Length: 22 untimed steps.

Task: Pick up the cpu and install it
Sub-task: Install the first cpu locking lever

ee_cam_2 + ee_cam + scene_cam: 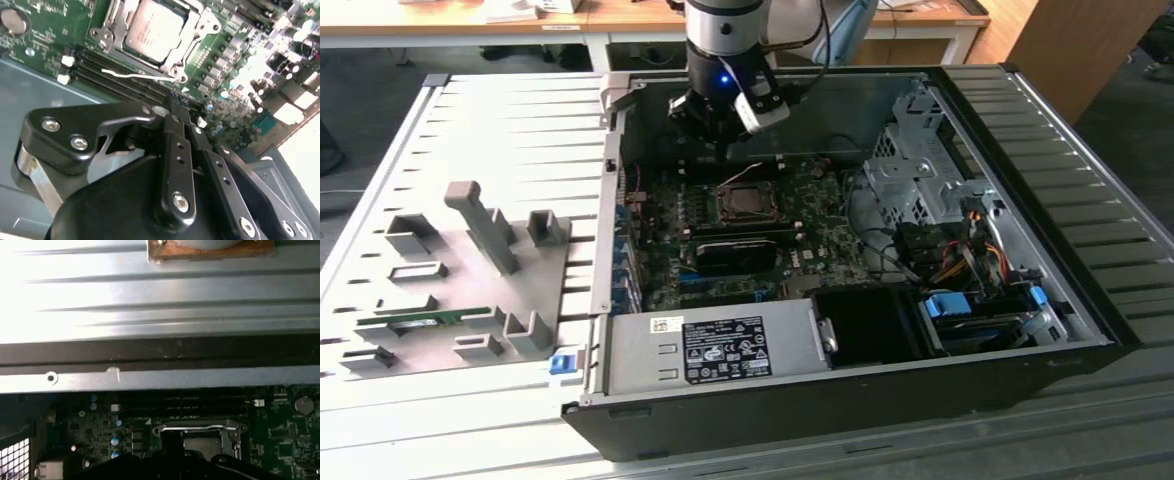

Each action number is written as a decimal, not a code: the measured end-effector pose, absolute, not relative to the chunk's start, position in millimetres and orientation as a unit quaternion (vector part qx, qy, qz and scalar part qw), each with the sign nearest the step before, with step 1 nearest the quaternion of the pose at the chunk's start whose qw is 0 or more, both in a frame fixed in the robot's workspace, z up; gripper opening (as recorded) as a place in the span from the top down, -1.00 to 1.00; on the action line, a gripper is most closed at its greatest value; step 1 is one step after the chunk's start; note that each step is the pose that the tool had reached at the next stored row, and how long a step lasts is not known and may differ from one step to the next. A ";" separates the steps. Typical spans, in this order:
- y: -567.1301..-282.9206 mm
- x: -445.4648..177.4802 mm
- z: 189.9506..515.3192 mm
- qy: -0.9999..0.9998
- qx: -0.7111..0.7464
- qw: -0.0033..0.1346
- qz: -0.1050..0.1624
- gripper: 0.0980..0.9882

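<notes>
We see a silver-and-black arm [720, 35] with a blue light and a black cable. Our pincer [179, 102] is matte black: narrow fingers [175, 150] studded with silver screws, on hinged links.

The cpu [156, 31], a flat square chip with a shiny silver-grey top, lies seated level inside the metal-framed socket [199, 30] on the green board, just beyond the tips of the pincer [177, 102].

Wrist views close above the socket [157, 30].
</notes>
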<state>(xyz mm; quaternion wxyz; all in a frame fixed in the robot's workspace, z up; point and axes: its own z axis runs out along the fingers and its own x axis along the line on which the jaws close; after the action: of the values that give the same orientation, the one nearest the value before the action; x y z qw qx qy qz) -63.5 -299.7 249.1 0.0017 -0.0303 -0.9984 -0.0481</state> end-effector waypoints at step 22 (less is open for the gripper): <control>-300.4 -47.5 235.4 -0.998 -0.012 0.003 -0.059 0.98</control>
<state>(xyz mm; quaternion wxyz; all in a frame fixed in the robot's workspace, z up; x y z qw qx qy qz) -47.5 -300.4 235.4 0.0032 -0.0120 -0.9982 -0.0586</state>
